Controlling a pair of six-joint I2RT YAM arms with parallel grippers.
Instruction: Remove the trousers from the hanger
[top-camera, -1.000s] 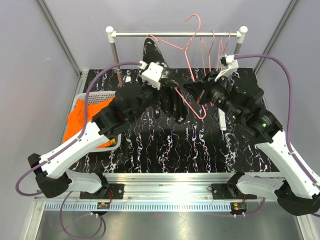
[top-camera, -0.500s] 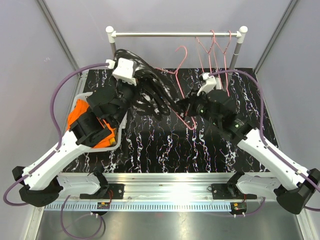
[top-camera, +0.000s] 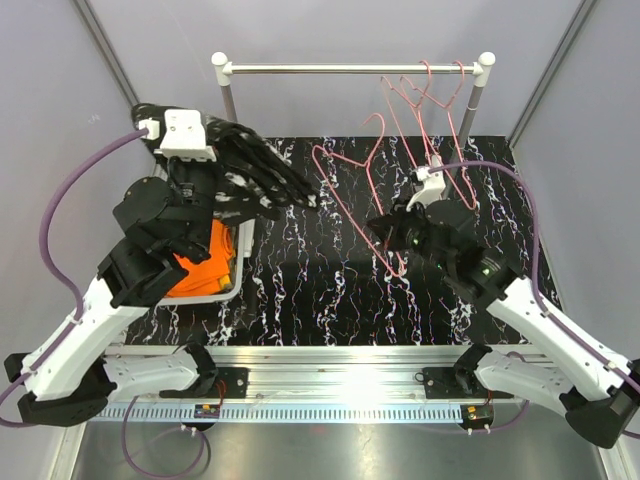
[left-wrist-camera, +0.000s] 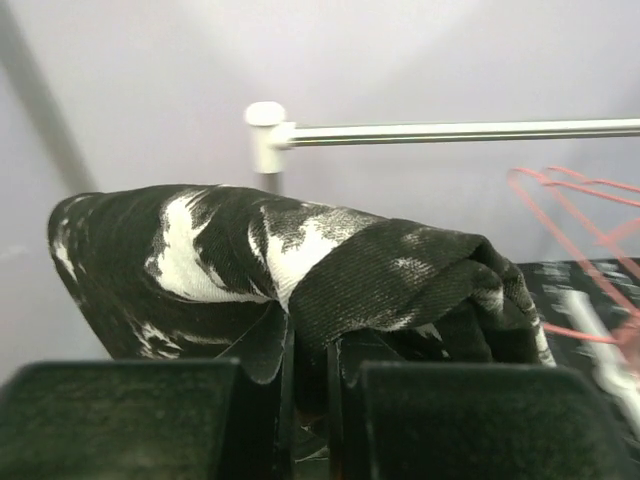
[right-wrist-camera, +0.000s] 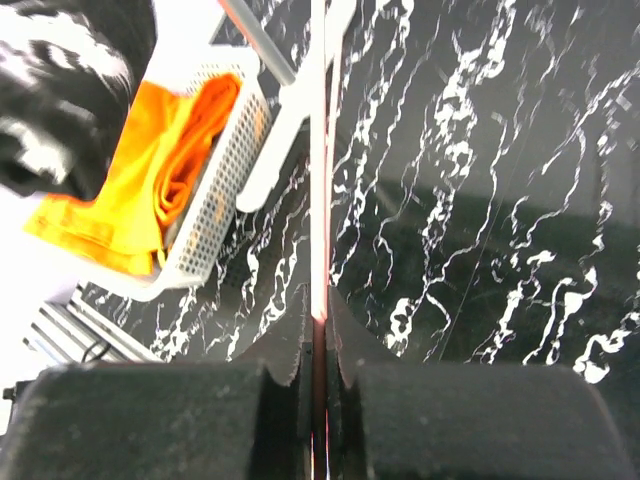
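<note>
With the hanger (right-wrist-camera: 318, 250) clamped in the right gripper (right-wrist-camera: 315, 325), the black trousers (left-wrist-camera: 300, 260), pinched thinly by the left gripper (left-wrist-camera: 308, 355), could easily be dropped beside the basket (right-wrist-camera: 212, 205).

Left gripper (left-wrist-camera: 308, 360) has swung from mid-tabletop out to the left and now sits above the white basket (top-camera: 236, 288). It stays clamped on the black-and-white trousers (top-camera: 265, 170). The trousers have come fully off the pink hanger (right-wrist-camera: 318, 200); a second ago they were draped over it. The hanger is now bare and has dropped, so its hook is below the rail (top-camera: 350, 69) instead of up at it. Right gripper (right-wrist-camera: 318, 330), still pinching the hanger wire, has moved down, and more of the orange garment (top-camera: 200, 265) is exposed.
</note>
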